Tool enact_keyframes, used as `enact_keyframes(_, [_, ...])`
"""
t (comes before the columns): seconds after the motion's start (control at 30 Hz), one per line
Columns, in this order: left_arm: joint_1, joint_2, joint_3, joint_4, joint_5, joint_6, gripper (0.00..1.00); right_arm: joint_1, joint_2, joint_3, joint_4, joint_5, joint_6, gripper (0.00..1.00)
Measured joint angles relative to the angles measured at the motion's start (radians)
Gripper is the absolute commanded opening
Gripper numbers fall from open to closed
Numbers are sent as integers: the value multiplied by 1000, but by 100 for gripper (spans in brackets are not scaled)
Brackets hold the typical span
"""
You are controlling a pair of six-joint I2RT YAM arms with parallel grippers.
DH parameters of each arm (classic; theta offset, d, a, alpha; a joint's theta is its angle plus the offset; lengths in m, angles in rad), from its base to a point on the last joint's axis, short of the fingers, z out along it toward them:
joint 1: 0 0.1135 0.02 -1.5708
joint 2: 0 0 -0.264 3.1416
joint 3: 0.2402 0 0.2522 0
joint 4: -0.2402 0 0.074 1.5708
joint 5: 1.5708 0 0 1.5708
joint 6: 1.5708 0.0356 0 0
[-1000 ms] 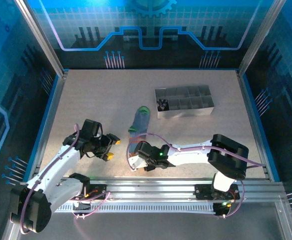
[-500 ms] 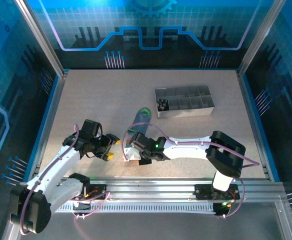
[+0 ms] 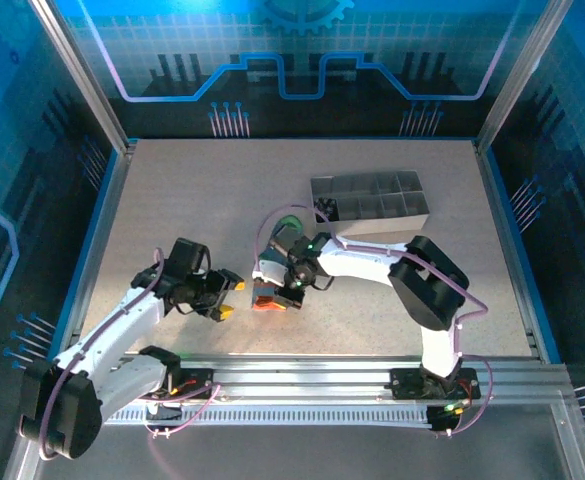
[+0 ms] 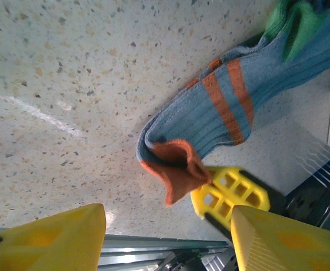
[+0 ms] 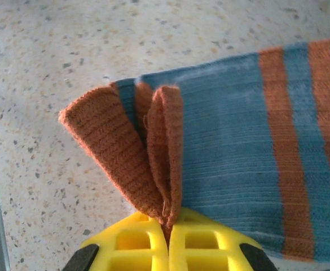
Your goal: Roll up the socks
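1. Well, the right gripper [image 5: 169, 226] has its yellow fingers pressed together on the orange-red toe [image 5: 119, 158] of the blue-grey striped sock [image 5: 238, 158]. The fabric is pinched into an upright fold between them.
2. From the left wrist, that toe [image 4: 173, 169] is seen raised off the counter, with one yellow finger of the right gripper [image 4: 229, 195] just behind it.
3. The left gripper [image 4: 167, 240] stands with its fingers well apart and nothing between them. It touches nothing and points at the toe from close by.
4. From above, the two grippers face each other near the front middle of the counter [image 3: 172, 200], left gripper [image 3: 227, 298] beside right gripper [image 3: 272, 298].
5. The sock lies stretched across the speckled counter, its green cuff [image 3: 290, 222] toward the grey divided tray [image 3: 372, 200] and mostly covered by the right arm.
6. A dark bundle [image 3: 324, 209] sits in the tray's leftmost compartment, too small to make out.
7. Blue-lit panels wall the counter on three sides, and an aluminium rail [image 3: 302, 375] runs along the near edge.
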Motion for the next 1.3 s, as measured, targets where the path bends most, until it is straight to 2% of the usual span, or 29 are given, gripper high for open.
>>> enact_keyframes(0.2, [-62, 58, 0, 64, 4, -36, 44, -49, 61, 59, -56, -59, 59, 0])
enact_keyframes(0.47, [-157, 185, 3, 215, 3, -101, 40, -63, 112, 114, -98, -93, 98, 0])
enact_keyframes(0.7, [-177, 316, 41, 325, -6, -128, 36, -64, 114, 114, -98, -95, 114, 2])
enact_keyframes(0.8, [-177, 367, 70, 345, -10, -126, 30, -65, 114, 109, -88, -92, 121, 5])
enact_keyframes(0.9, [-177, 418, 90, 349, -27, -116, 23, -69, 108, 88, -60, -95, 125, 10])
enact_keyframes(1.03, [-170, 464, 117, 317, -50, -88, 19, -69, 48, 3, 15, -61, 135, 34])
enact_keyframes(1.13, [-153, 474, 119, 270, -77, -74, 17, -67, -66, -118, 106, -12, 112, 44])
enact_keyframes(1.3, [-119, 479, 119, 231, -95, -60, 17, -10, -302, -308, 264, 144, -17, 53])
